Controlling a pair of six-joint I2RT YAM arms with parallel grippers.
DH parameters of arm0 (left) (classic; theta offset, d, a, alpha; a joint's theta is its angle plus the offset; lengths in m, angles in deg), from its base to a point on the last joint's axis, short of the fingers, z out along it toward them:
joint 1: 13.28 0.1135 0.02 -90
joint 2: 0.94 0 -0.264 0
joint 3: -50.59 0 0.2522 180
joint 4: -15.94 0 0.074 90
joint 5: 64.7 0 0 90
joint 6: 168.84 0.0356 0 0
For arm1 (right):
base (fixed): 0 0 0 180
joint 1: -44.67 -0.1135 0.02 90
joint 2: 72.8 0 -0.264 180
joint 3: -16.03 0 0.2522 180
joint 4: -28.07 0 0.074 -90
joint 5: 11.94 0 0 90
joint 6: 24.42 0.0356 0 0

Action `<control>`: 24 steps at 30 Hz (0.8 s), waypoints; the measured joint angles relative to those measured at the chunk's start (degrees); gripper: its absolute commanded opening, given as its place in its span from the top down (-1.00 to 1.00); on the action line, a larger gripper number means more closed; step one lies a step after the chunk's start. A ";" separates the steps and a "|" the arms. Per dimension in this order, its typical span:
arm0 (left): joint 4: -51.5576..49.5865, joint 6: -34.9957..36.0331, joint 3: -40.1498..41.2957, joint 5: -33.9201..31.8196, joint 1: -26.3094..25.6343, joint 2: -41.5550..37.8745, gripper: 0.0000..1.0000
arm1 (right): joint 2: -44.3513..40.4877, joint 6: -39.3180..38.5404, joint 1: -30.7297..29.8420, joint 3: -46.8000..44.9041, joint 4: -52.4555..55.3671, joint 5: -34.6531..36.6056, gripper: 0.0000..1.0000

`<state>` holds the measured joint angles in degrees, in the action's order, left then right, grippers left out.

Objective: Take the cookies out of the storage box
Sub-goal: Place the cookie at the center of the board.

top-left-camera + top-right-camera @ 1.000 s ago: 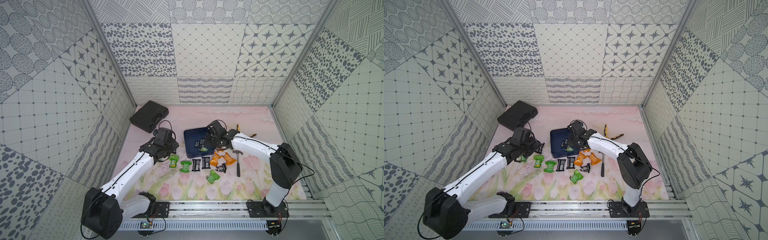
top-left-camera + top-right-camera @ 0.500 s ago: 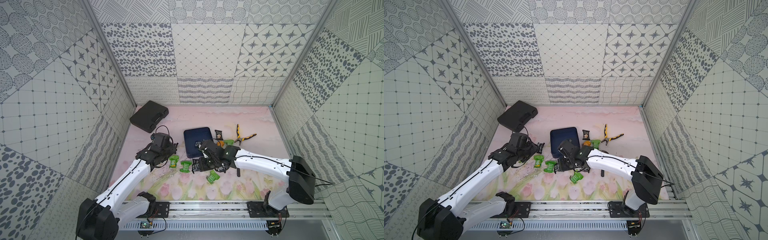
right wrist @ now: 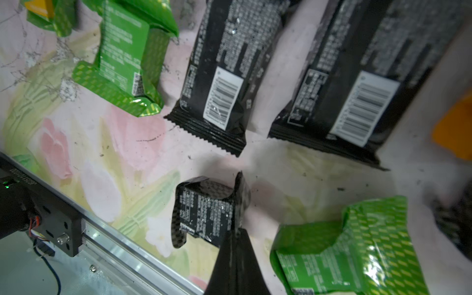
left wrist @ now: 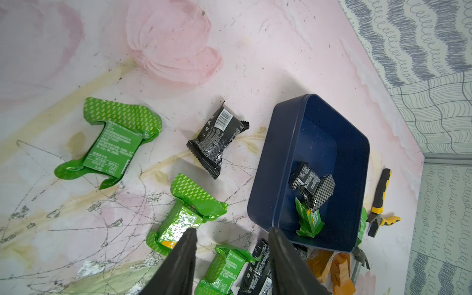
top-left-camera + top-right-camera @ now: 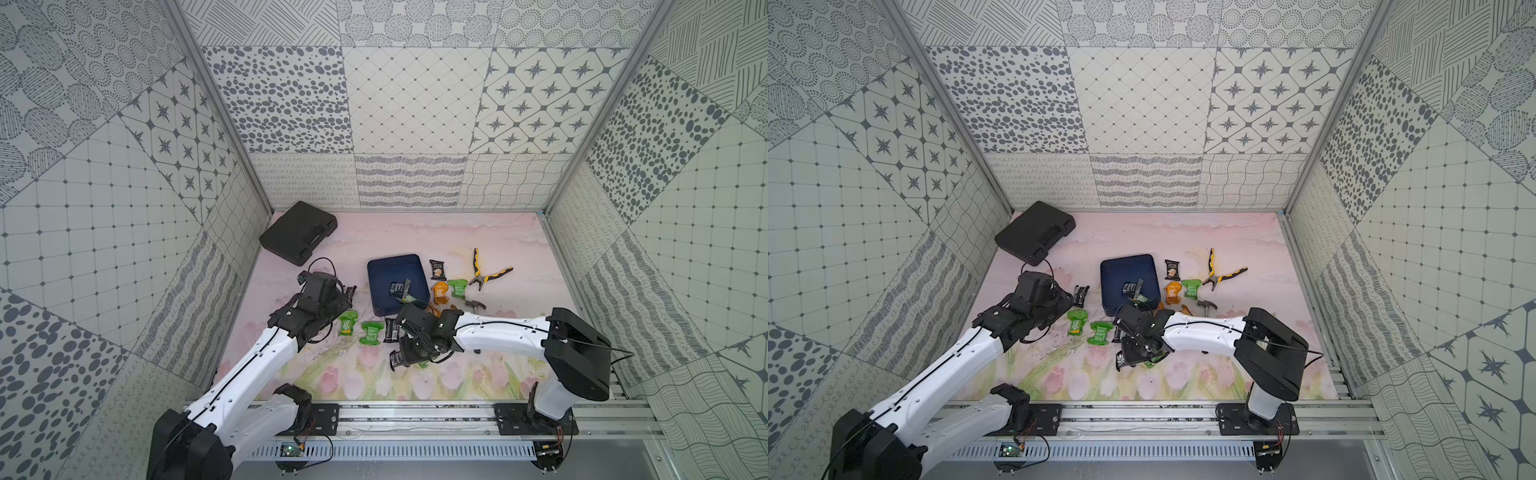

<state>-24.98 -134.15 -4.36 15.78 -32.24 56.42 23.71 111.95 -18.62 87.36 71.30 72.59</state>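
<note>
The navy storage box (image 5: pixel 397 270) (image 4: pixel 319 143) sits mid-table and holds a black cookie packet (image 4: pixel 310 182) and a green one (image 4: pixel 309 221). My right gripper (image 3: pixel 238 229) (image 5: pixel 400 356) is shut on the flap of a black carbon-pattern cookie packet (image 3: pixel 204 217), low over the mat near the front rail, next to a green packet (image 3: pixel 344 255). My left gripper (image 4: pixel 232 231) (image 5: pixel 341 306) hangs open and empty over the green packets (image 5: pixel 347 323) left of the box. More cookies lie in a row (image 5: pixel 390 330) and right of the box (image 5: pixel 439 291).
A black plastic case (image 5: pixel 298 237) leans at the back left wall. Yellow-handled pliers (image 5: pixel 484 274) and a hammer (image 5: pixel 473 304) lie right of the box. The metal front rail (image 3: pixel 122 242) runs close to my right gripper.
My right gripper left the box with the black packet and carried it forward, past the row of packets, towards the front rail. My left arm drew back slightly to the left.
</note>
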 measured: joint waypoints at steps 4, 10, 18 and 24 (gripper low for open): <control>0.63 1.29 0.00 -0.85 0.00 -0.76 -0.07 | 0.33 0.90 -0.02 -0.31 -0.79 0.90 0.30; 3.04 6.05 -0.02 -1.62 0.02 -2.05 -0.23 | -1.97 0.17 -0.02 -0.35 -0.85 2.75 0.04; 10.45 21.79 -0.87 2.25 0.15 -1.97 -0.28 | -13.00 -4.39 5.51 -0.37 -0.87 6.01 0.03; 14.67 40.06 -4.52 12.66 0.11 2.27 -0.31 | -18.64 -10.14 15.74 -1.29 -0.37 6.84 0.00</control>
<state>-10.31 -94.09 -8.89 28.44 -32.13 58.69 5.06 101.81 -2.88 86.07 70.93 79.43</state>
